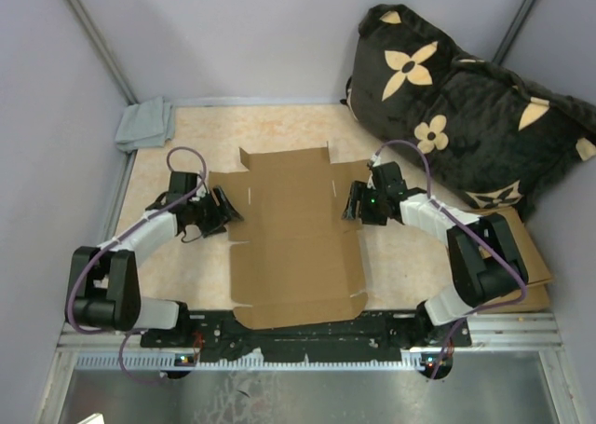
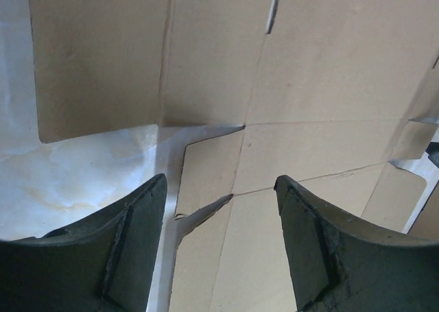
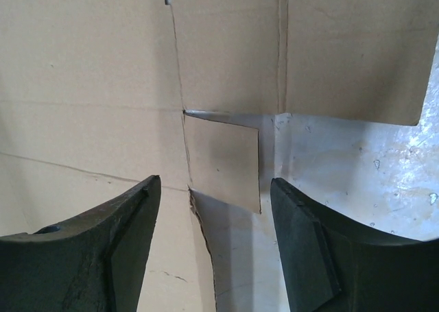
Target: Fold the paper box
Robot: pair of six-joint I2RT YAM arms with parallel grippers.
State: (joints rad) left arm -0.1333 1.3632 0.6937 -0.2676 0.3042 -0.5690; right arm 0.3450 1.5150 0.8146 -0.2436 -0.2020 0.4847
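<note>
The paper box (image 1: 293, 242) lies flat and unfolded in the middle of the table, a brown cardboard sheet with flaps and slits. My left gripper (image 1: 223, 210) hovers at its left edge, open, with nothing between its fingers. In the left wrist view the left gripper (image 2: 219, 188) straddles the box's edge, where a small side tab (image 2: 206, 168) sits beside a slit. My right gripper (image 1: 352, 203) is at the box's right edge, also open and empty. In the right wrist view the right gripper (image 3: 214, 188) stands over a small tab (image 3: 223, 161) that is slightly lifted and casts a shadow.
A large black pillow (image 1: 466, 116) with tan flowers fills the back right corner. A grey cloth (image 1: 144, 124) lies at the back left. A stack of flat cardboard pieces (image 1: 526, 252) sits under the right arm at the right edge. Walls close in the table's sides.
</note>
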